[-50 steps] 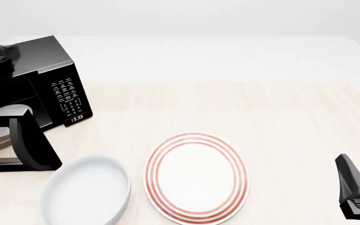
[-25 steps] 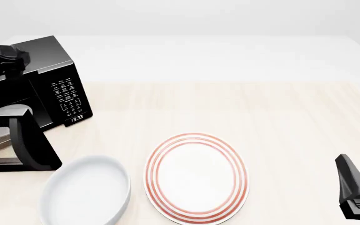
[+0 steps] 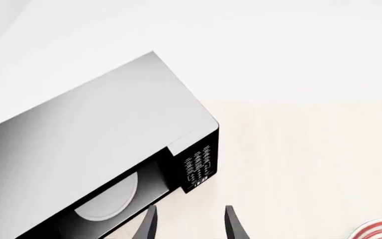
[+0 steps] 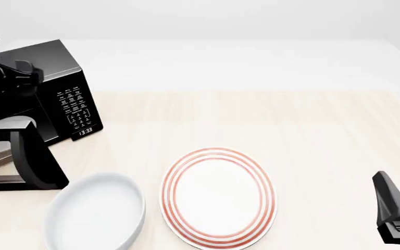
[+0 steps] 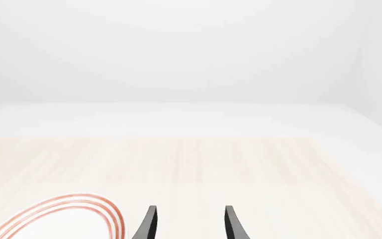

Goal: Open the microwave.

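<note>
In the left wrist view I look down on the big black boxy microwave with its smooth dark top, and I see the white round turntable inside, so the door is swung away from the front. The left gripper hangs above the box with its two thin fingers apart and nothing between them. I think the job is nearly done, so the best thing now is to lift this arm away gently and not bump the door. In the front view the microwave sits at the far left of the pale wooden table. Its keypad with white labels and small clock face the middle of the table, and the dark glass door stands wide open, sticking out toward me. The left arm is over the top of the box. A white plate with red rings lies near the middle, and a plain white bowl lies just beside it, close to the open door. The right gripper rests far away at the right edge. In the right wrist view the right gripper has its fingers apart too, holding nothing, with only the plate's red rim near it.
</note>
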